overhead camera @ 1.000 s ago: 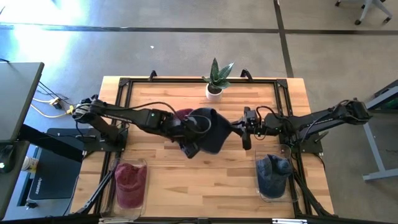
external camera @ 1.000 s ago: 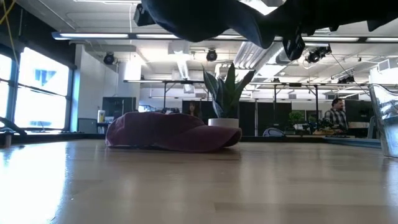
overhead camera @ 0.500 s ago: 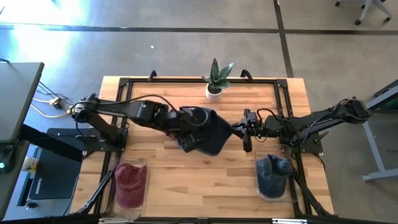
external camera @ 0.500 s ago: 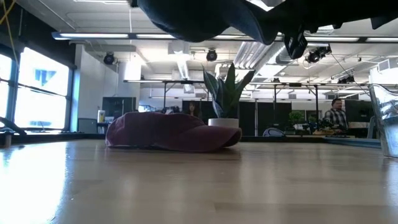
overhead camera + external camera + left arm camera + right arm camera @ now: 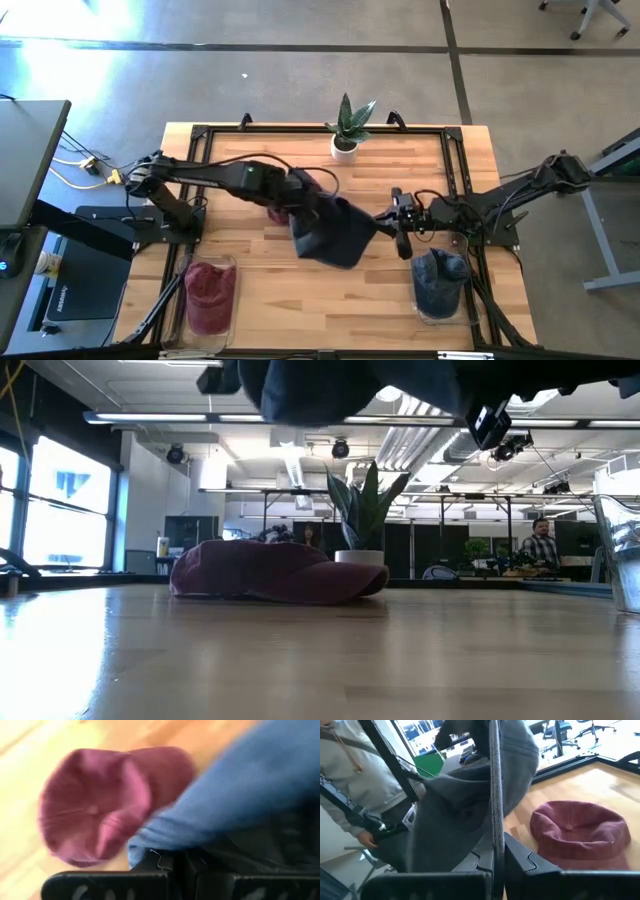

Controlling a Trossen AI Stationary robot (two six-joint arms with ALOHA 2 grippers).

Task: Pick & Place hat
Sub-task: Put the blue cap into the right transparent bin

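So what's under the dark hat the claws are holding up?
The maroon cap lies on the table below the dark hat, partly covered from above. Its far side is hidden.

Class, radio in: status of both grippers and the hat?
Left gripper and right gripper both clamp dark blue fabric cap, held aloft. Maroon cap on wooden table below.

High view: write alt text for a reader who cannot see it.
Both grippers, left and right, hold a dark blue hat above the table. A maroon hat peeks out beneath; a potted plant stands at the far edge.
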